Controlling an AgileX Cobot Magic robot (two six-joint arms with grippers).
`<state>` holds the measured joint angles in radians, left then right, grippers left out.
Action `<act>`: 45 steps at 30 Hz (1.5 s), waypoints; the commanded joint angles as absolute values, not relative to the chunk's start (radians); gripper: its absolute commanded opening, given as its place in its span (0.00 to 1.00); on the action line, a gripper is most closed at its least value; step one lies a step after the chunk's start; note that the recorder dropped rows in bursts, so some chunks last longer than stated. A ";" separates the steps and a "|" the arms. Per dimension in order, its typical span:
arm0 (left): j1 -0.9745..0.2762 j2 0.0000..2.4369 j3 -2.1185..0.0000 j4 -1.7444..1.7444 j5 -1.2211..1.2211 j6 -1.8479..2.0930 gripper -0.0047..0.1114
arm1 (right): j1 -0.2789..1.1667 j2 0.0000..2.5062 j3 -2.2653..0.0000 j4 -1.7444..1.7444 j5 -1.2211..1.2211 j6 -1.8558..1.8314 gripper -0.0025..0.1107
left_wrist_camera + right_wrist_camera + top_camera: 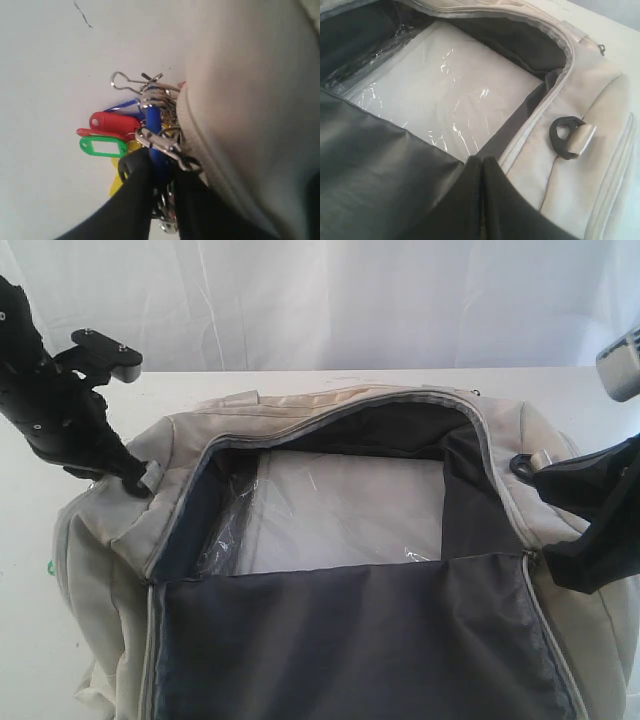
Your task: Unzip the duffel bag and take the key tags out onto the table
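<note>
Left wrist view, key tags (142,135): red, green, blue and yellow bunch on metal rings, above the table (45,75), touching the side of the duffel bag (250,100).
Tag writing: too blurred to read.
Left gripper (161,170): fingers opening around the blue tag and rings.
Bag opening: unzipped, flap folded back, clear-wrapped white panel (445,90) inside.
Right gripper (482,162): fingers pressed together at the zip edge; whether fabric is pinched, cannot tell.
Strap ring (562,135): black, near the right gripper.

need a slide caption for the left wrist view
Left end effector opening around the bunch of coloured key tags over the white table, right beside the cream duffel bag.
</note>
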<state>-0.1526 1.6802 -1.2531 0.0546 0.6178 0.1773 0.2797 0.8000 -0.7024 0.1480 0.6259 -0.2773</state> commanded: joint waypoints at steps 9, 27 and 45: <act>-0.153 1.684 -1.270 -0.301 0.680 0.409 0.50 | 0.284 0.796 -0.697 0.144 0.612 -0.284 0.02; -0.214 1.757 -1.269 -0.575 0.785 0.559 0.50 | 0.284 0.796 -0.697 0.151 0.612 -0.284 0.02; -0.231 1.478 -1.548 -0.169 0.995 0.310 0.50 | 0.284 0.796 -0.697 0.156 0.624 -0.284 0.02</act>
<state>-0.2245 1.5353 -1.4966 -0.1751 0.9317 0.3303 0.2797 0.8000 -0.7024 0.1539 0.6259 -0.2773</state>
